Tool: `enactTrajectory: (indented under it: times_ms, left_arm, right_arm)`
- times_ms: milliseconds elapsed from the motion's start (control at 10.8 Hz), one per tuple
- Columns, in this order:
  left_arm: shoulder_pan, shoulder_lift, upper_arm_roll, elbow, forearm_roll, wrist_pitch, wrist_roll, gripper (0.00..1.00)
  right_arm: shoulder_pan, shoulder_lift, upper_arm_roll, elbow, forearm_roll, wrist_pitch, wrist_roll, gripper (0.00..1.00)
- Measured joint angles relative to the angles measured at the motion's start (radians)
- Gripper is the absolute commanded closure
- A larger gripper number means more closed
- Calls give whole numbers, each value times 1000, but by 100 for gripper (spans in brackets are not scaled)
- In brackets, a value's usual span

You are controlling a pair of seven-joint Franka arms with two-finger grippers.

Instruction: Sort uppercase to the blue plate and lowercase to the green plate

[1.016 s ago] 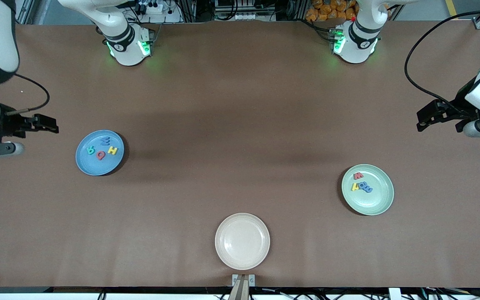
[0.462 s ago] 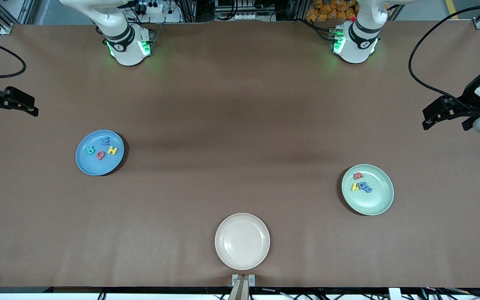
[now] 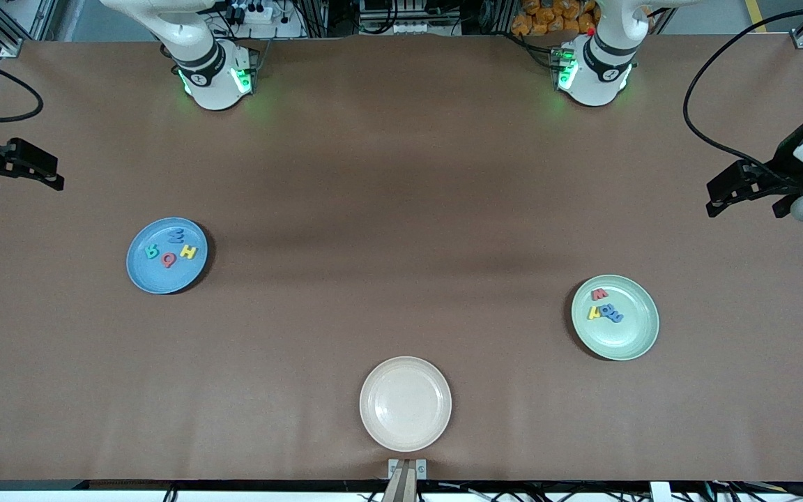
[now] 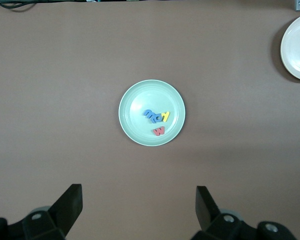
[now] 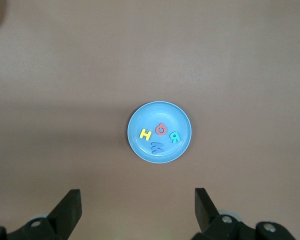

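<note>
Now sorted: uppercase letters (image 3: 171, 251) lie in the blue plate (image 3: 143, 275) toward the right arm's end; lowercase letters (image 3: 603, 308) lie in the green plate (image 3: 628, 341) toward the left arm's end. Cream plate (image 3: 405, 418) nearest the front camera. Left gripper (image 4: 139, 210) and right gripper (image 5: 137, 210) hang high at the table's ends, fingers spread wide, holding nothing.

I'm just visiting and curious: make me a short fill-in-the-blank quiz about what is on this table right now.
1. The red Q, yellow H, teal R and blue W all lie in the ____ plate.
2. The red w lies in the ____ plate.
3. The cream plate holds ____ letters.
4. The left gripper and right gripper both have their fingers ____.

Missing words: blue; green; no; open
</note>
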Motion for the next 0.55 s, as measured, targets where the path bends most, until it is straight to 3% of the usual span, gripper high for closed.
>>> enactTrajectory:
  times_ms: [554]
  left_arm:
    - [-2, 1, -1, 0, 0, -3, 0, 0]
  right_arm:
    - [-5, 0, 20, -4, -1, 24, 16, 0]
